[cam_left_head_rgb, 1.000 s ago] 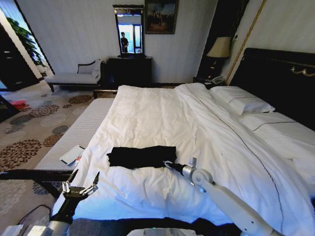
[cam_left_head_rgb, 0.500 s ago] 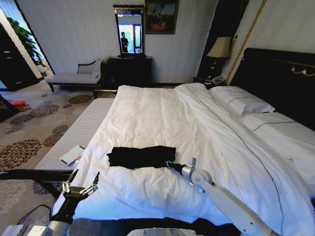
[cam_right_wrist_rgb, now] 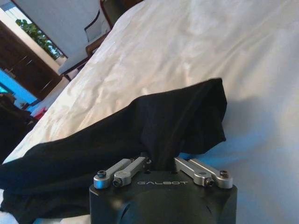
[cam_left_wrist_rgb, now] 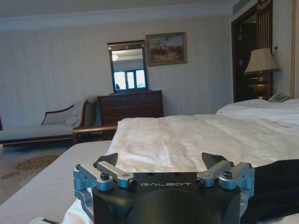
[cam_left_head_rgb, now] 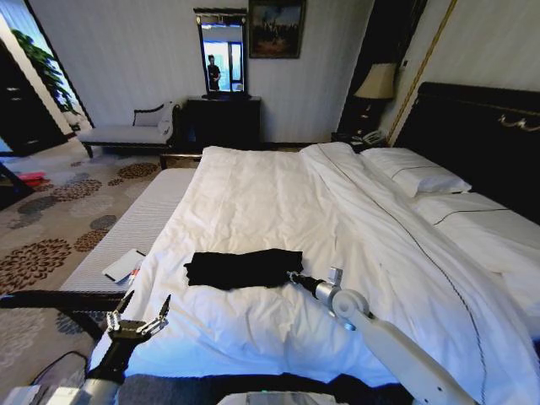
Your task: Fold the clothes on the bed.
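Since a moment ago the right gripper (cam_left_head_rgb: 292,276), clamped on the black top (cam_left_head_rgb: 243,268), has drawn slightly rightward along the garment's long axis across the bed (cam_left_head_rgb: 253,202), while the left gripper (cam_left_head_rgb: 137,320) hangs spread apart, farther off.

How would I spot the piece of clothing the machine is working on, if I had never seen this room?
Find the big white bed with the dark headboard. On its near end lies the black top, a long folded strip, with the right tool pinching its end. It is the bed's one dark item; the pillows are white.
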Tool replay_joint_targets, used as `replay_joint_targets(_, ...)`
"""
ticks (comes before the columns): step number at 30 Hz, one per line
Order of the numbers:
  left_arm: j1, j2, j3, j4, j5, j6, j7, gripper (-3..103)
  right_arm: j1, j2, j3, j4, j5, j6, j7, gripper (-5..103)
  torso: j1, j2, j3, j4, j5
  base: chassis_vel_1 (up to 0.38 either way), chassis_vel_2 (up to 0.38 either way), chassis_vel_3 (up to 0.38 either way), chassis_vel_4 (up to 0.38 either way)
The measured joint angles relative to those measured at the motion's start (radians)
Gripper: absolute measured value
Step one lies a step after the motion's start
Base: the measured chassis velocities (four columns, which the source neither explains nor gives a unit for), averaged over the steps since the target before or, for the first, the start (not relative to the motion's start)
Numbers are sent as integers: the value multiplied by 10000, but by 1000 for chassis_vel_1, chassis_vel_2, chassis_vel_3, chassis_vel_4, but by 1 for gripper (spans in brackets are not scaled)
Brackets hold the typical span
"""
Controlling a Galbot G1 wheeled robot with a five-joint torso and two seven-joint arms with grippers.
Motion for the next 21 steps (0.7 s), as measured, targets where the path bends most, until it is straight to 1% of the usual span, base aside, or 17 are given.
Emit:
replay_joint_targets(1, 0, 0, 0, 0, 0, 0, 0, 100, 0, 0, 0, 0, 0, 0, 0, 7, 0, 0, 0, 0, 0, 0, 0, 0, 0)
replay_joint_targets(6, 0, 0, 0, 0, 0, 0, 0, 100, -486, -186, 732, 266, -61, 32, 7, 7, 0, 0, 0, -2, 0, 0, 0, 0, 0)
replay_joint_targets(10, 0, 0, 0, 0, 0, 0, 1, 100, -972, -558, 1564, 634, -43, 33, 5, 7, 1, 0, 0, -2, 0, 0, 0, 0, 0)
replay_joint_targets(11, 0, 0, 0, 0, 0, 0, 1, 100, -972, -558, 1564, 634, -43, 33, 5, 7, 1, 0, 0, -2, 0, 0, 0, 0, 0)
replay_joint_targets(13, 0, 1, 0, 0, 0, 0, 1, 100, -1231, -805, 2048, 816, -4, 9, -9, 7, 0, 0, 0, -2, 0, 0, 0, 0, 0)
replay_joint_targets(14, 0, 1, 0, 0, 0, 0, 1, 100, -1231, -805, 2048, 816, -4, 9, -9, 7, 0, 0, 0, -2, 0, 0, 0, 0, 0)
replay_joint_targets(17, 0, 1, 0, 0, 0, 0, 0, 100, -1603, -1222, 2840, 961, -47, -63, -75, 7, 0, 0, 0, -2, -1, 0, 0, 0, 0)
replay_joint_targets(21, 0, 1, 0, 0, 0, 0, 1, 100, -1738, -1465, 3067, 1040, -283, -67, -204, 7, 0, 0, -1, -4, -1, 0, 0, 0, 0)
